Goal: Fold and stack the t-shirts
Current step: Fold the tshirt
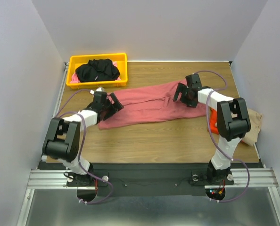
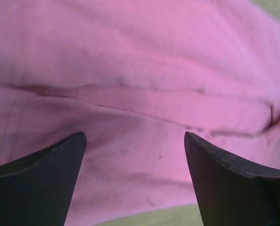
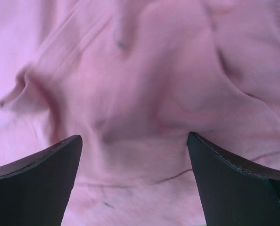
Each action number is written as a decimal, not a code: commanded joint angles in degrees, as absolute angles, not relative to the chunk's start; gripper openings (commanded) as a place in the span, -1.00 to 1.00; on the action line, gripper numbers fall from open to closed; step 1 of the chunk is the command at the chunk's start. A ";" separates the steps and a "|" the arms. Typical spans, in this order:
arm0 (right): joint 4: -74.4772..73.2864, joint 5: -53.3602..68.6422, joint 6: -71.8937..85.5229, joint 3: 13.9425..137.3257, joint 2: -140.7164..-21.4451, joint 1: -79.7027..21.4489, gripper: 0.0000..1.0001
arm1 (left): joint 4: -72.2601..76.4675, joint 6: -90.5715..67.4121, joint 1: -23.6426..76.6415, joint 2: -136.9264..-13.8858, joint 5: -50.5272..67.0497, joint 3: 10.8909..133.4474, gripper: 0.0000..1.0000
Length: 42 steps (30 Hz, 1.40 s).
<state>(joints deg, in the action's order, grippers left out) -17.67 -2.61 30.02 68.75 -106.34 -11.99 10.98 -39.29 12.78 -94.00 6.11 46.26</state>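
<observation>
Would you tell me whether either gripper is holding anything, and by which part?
Nothing is held: the left gripper and the right gripper both stand open over the dusty-red t-shirt, one near each end.

No text, label, brand mark, number or sign can be read in any view. The dusty-red t-shirt (image 1: pixel 149 106) shows only plain cloth in the overhead view and in both wrist views. The yellow bin (image 1: pixel 97 85) just beyond the shirt's left end has no marking that can be made out on its walls.
</observation>
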 commanded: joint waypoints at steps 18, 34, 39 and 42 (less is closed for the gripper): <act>-17.75 20.21 15.82 117.15 -147.74 -9.14 1.00 | 8.71 -59.49 49.56 -82.36 10.20 31.98 0.97; -22.06 12.77 11.77 93.99 -107.26 -19.32 1.00 | -25.39 -59.25 43.01 -60.21 -17.67 41.05 0.97; -21.53 -1.71 15.90 71.68 -94.94 -37.03 1.00 | -21.55 -54.68 26.14 -57.39 -12.58 31.58 0.97; -20.92 -8.67 19.58 65.94 -92.99 -48.37 1.00 | -19.87 -52.39 22.07 -59.93 -11.52 29.54 0.89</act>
<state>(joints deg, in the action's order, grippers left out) -18.63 4.34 15.31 74.76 -91.64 -37.58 -18.31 -56.90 25.87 -58.02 -12.25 32.27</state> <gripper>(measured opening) 0.997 0.985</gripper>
